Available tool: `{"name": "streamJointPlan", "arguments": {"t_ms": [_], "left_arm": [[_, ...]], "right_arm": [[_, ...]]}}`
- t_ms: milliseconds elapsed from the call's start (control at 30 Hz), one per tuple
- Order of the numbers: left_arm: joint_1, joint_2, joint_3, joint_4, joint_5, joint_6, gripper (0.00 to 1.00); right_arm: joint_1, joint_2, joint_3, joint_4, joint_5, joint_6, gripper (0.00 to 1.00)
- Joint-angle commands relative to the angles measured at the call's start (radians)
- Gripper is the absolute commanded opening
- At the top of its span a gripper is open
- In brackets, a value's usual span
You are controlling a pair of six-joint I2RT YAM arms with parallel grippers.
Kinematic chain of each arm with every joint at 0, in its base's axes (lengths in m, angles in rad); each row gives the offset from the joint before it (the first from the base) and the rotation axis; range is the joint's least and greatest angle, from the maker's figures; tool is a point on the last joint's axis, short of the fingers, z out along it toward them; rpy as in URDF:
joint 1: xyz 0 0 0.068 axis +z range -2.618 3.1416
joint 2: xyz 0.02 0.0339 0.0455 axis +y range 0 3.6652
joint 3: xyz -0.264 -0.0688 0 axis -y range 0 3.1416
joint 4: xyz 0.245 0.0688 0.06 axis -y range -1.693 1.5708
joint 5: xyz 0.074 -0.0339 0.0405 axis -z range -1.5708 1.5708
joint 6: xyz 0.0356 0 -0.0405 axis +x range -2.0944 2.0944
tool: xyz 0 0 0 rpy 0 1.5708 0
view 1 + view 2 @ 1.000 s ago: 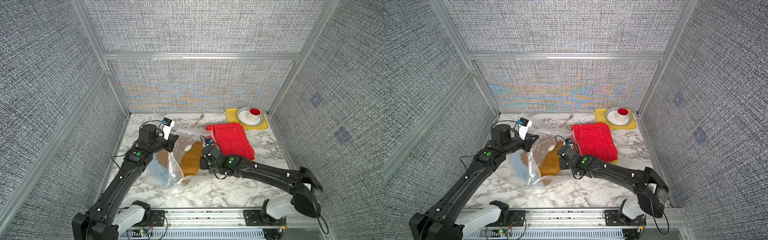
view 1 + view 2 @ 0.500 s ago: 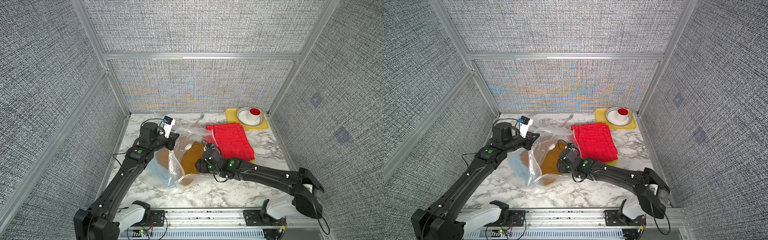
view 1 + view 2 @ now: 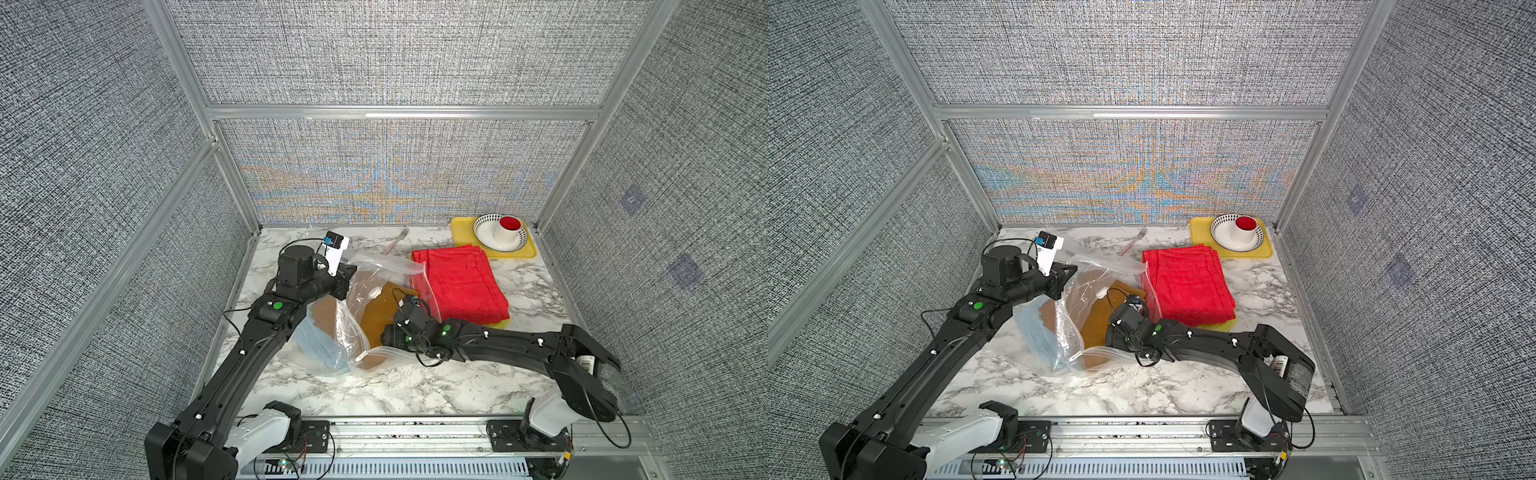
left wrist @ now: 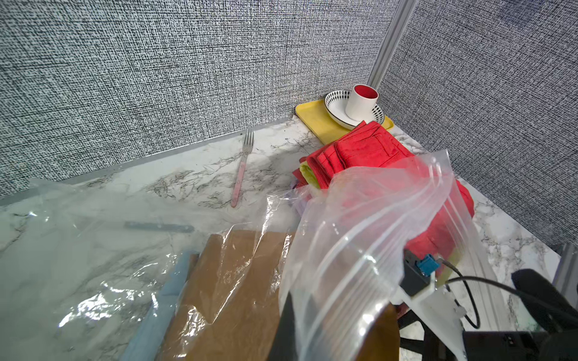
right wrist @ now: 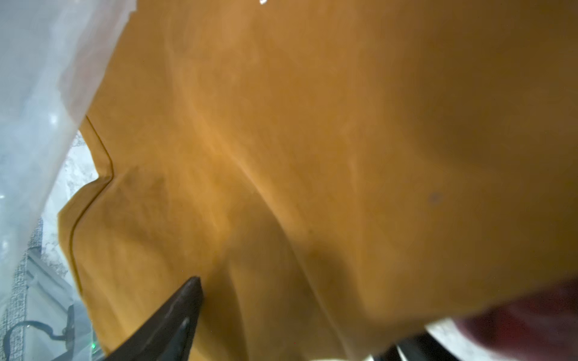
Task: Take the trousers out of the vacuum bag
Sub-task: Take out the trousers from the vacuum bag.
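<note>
The vacuum bag (image 3: pixel 359 332) (image 3: pixel 1073 316) lies crumpled at the left of the table. My left gripper (image 3: pixel 348 277) (image 3: pixel 1066 277) (image 4: pixel 300 315) is shut on its raised rim, holding the mouth up. Orange trousers (image 3: pixel 376 320) (image 3: pixel 1096 322) (image 4: pixel 237 281) (image 5: pixel 312 140) and light blue trousers (image 3: pixel 320 343) (image 3: pixel 1036 334) sit inside. My right gripper (image 3: pixel 385 334) (image 3: pixel 1109 332) (image 5: pixel 291 322) is open at the bag's mouth, its fingers (image 5: pixel 175 315) resting on the orange cloth without gripping it. Red trousers (image 3: pixel 461 286) (image 3: pixel 1187 282) (image 4: pixel 369 153) lie folded outside on yellow ones (image 4: pixel 308 172).
A yellow tray (image 3: pixel 463 235) (image 3: pixel 1200 232) holding a bowl (image 3: pixel 484 235) and a cup (image 3: pixel 509 228) stands in the back right corner. A fork (image 3: pixel 397 241) (image 4: pixel 242 168) lies by the back wall. Mesh walls close in three sides.
My right gripper has opened and slid toward the front of the table over the orange trousers. The left gripper has kept hold of the bag rim, shifting only slightly.
</note>
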Motion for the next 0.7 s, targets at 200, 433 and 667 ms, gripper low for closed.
{"name": "streamJointPlan", "arguments": {"t_ms": [200, 433, 667], "left_arm": [[0.001, -0.03, -0.022, 0.047, -0.038, 0.0, 0.0], [0.001, -0.03, -0.021, 0.048, -0.037, -0.002, 0.0], [0.001, -0.044, -0.022, 0.046, -0.043, 0.0, 0.0]], "right_arm": [[0.002, -0.015, -0.077, 0.252, 0.053, 0.005, 0.83], [0.001, -0.027, -0.071, 0.304, 0.086, -0.035, 0.83], [-0.009, 0.059, -0.032, 0.3, 0.069, -0.029, 0.84]]}}
